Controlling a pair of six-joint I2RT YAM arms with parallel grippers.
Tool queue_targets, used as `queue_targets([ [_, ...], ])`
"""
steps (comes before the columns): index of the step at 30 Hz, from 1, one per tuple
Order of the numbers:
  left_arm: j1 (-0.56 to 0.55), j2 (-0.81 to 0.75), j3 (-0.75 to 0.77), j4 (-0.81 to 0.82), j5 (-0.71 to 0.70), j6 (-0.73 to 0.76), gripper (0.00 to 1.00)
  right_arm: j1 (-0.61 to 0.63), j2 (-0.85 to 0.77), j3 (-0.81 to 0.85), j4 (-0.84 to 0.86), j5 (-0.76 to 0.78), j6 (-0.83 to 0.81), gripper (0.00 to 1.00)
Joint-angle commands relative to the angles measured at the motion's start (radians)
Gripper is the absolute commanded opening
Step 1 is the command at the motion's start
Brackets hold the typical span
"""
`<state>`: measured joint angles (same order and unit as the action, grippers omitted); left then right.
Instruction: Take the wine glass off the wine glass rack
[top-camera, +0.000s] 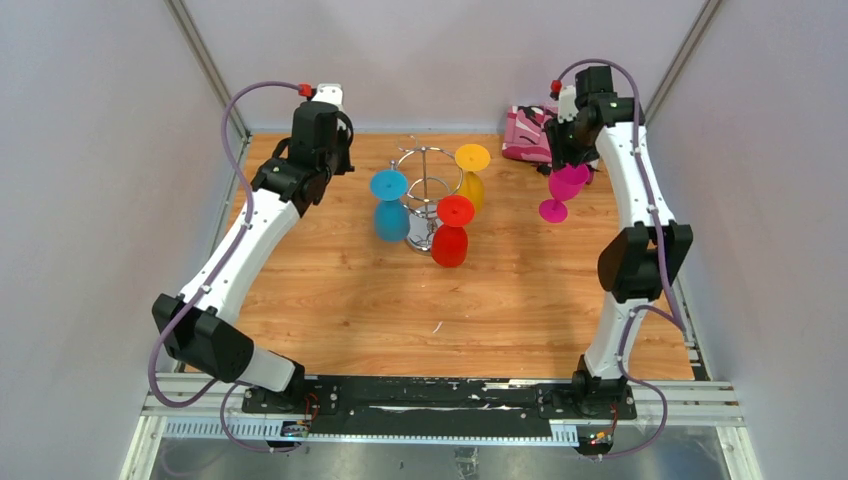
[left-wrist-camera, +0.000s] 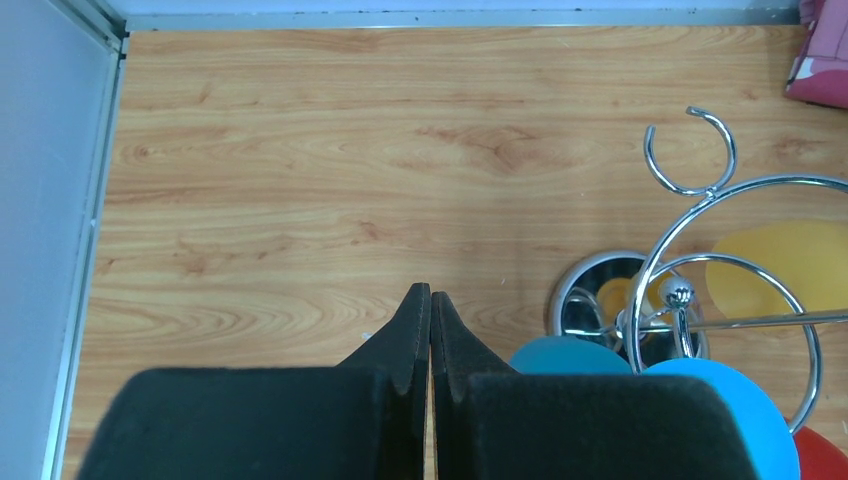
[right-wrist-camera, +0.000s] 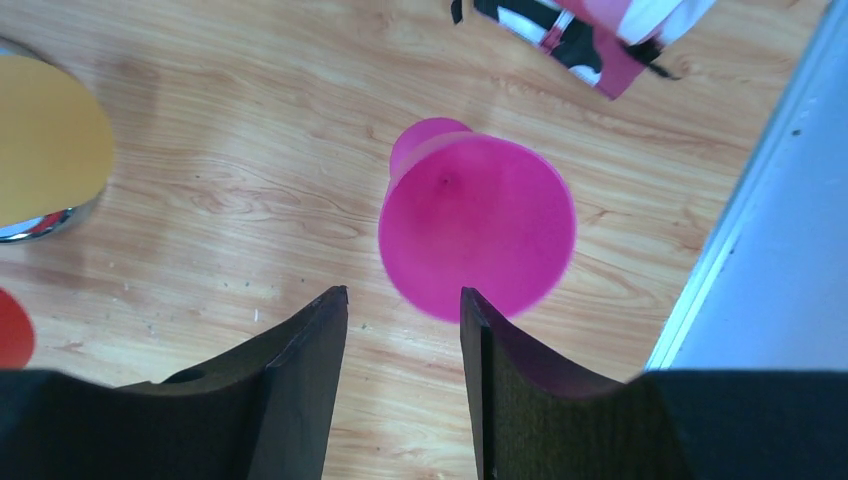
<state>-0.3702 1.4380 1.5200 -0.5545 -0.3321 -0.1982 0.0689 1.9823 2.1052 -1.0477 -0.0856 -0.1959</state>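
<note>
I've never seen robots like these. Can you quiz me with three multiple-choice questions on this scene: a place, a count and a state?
1. Where is the pink glass, relative to the rack?
A) hanging on it
B) off it, to its right
C) lying behind it
2. How many glasses hang on the rack?
A) one
B) five
C) three
3. How are the left fingers?
A) pressed together, empty
B) wide apart
C) clamped on a glass
1 B: it sits apart, below the right fingers.
2 C: blue glass, red glass, yellow glass.
3 A: no gap between them.
</note>
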Motion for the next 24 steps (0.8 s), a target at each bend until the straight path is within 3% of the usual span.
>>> queue_targets([
  [1,-0.004,0.026,0.021,0.011,0.008,-0.016,0.00,0.025,-0.117,0.026,-0.005,0.020,0.027,0.50],
  [5,-0.003,0.011,0.023,0.004,0.021,-0.045,0.00,0.043,-0.234,-0.065,0.101,0.029,0.059,0.50],
  [11,0.037,-0.131,-0.071,0.111,0.244,-0.135,0.14,0.078,-0.441,-0.275,0.348,-0.035,0.104,0.56],
  [17,0.086,-0.196,-0.108,0.139,0.425,-0.210,0.21,0.095,-0.554,-0.389,0.461,-0.049,0.153,0.57],
  [20,0.141,-0.228,-0.167,0.213,0.595,-0.316,0.38,0.099,-0.591,-0.422,0.487,-0.053,0.163,0.57],
  [24,0.236,-0.250,-0.299,0.409,0.857,-0.497,0.46,0.104,-0.617,-0.450,0.505,-0.058,0.167,0.58],
])
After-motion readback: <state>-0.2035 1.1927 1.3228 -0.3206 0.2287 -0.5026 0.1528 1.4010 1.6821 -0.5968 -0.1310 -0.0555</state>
